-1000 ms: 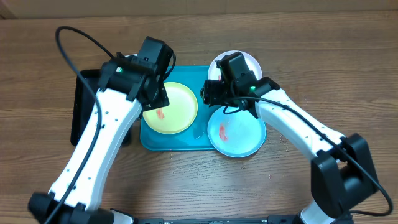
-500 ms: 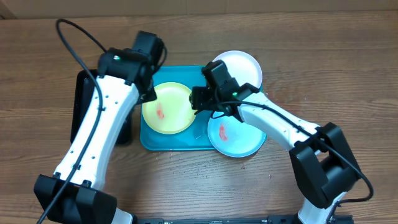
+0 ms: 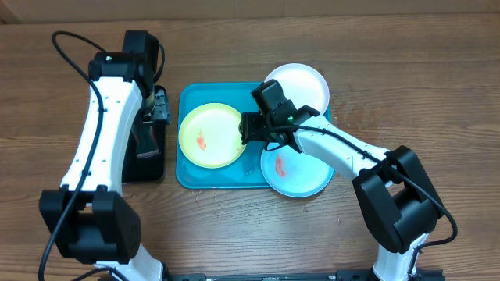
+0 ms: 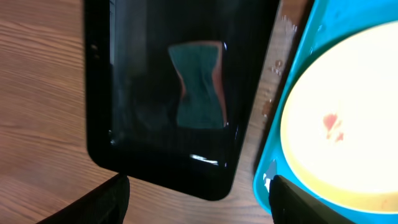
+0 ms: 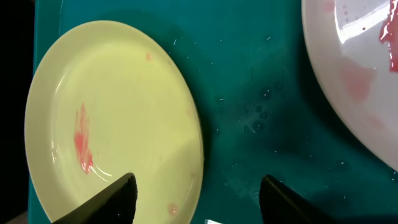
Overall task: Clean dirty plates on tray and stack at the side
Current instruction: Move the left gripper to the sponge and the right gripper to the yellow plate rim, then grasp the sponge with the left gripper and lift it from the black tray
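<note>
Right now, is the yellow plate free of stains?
No, a red smear shows plainly on the left part of the yellow plate.

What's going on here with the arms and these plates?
Neither arm holds anything. The left gripper hovers open above the sponge lying in the black tray. The right gripper hangs open over the teal tray, beside the yellow-green plate. That plate and the pale blue plate show red smears. The white plate sits at the tray's far corner.

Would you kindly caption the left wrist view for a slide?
Open left gripper over the black tray and its sponge, beside the smeared yellow-green plate.
</note>
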Tool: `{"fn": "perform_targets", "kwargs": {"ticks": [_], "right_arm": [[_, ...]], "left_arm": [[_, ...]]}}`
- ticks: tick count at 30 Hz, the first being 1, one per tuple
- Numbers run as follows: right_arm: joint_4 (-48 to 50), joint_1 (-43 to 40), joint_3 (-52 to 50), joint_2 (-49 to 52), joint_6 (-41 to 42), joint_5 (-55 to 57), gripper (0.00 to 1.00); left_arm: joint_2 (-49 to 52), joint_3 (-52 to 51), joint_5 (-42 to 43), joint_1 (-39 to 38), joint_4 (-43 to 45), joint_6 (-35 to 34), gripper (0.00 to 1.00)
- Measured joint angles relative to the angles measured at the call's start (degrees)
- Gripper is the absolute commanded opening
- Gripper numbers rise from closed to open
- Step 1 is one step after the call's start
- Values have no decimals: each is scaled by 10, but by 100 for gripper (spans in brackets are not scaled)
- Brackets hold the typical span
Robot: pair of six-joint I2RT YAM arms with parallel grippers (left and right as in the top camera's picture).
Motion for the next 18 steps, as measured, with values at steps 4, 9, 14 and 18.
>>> {"fn": "perform_targets", "kwargs": {"ticks": [4, 9, 14, 18], "right_arm": [[0, 0, 0, 0, -2, 0, 66], [0, 0, 0, 0, -6, 2, 67], [0, 0, 0, 0, -8, 2, 67], [0, 0, 0, 0, -9, 2, 67]], "left_arm": [[28, 0, 17, -1, -8, -2, 73], [70, 0, 25, 2, 0, -23, 72], [123, 0, 26, 14, 15, -46, 67], [155, 0, 26, 30, 38, -56, 63]]}}
